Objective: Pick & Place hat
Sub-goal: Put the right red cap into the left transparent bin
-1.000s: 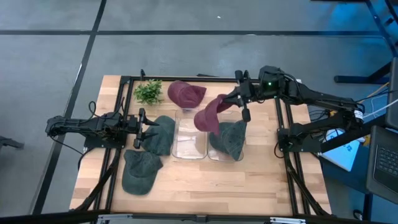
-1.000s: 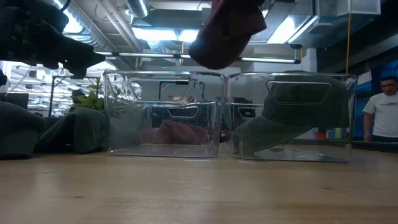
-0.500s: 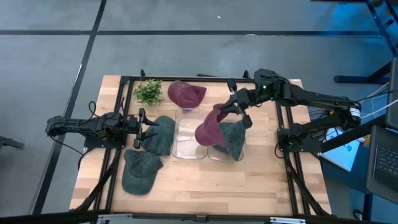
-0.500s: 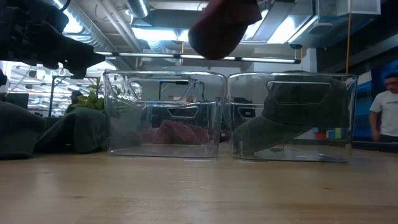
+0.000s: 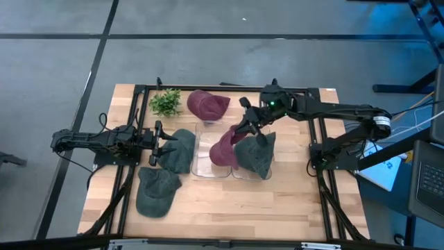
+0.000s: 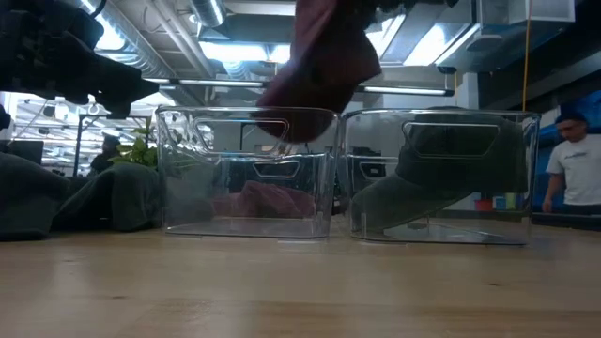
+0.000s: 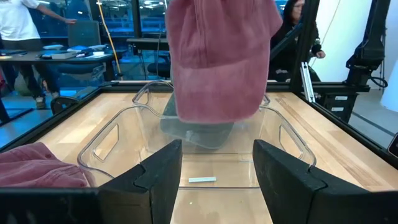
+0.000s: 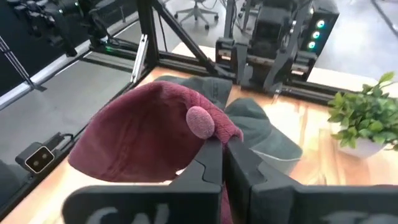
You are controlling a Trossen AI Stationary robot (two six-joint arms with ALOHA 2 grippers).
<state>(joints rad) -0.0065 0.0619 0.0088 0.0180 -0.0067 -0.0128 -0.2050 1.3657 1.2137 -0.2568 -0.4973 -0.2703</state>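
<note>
A maroon cap hangs from my right gripper, which is shut on it over the left clear bin. In the low view the maroon cap reaches down to that left clear bin's rim. A green hat lies in the right clear bin. My left gripper waits open at the table's left beside another green hat. From the left wrist view the maroon cap shows ahead of the left gripper. My right gripper pinches the maroon cap's crown beside its top button between the two shut fingers. The fingers come from the table's right, slanting down. The cap hangs below them, lifted clear, brim end lowest.
A second maroon hat lies behind the bins, next to a small green plant. A third green hat rests near the table's front left. Black frame rails run along both sides. A person stands in the room beyond.
My right gripper has moved toward the table's left and down, staying shut on the maroon cap. The cap has swung from beside the right bin to over the left bin and dropped, its lower end now at the rim.
</note>
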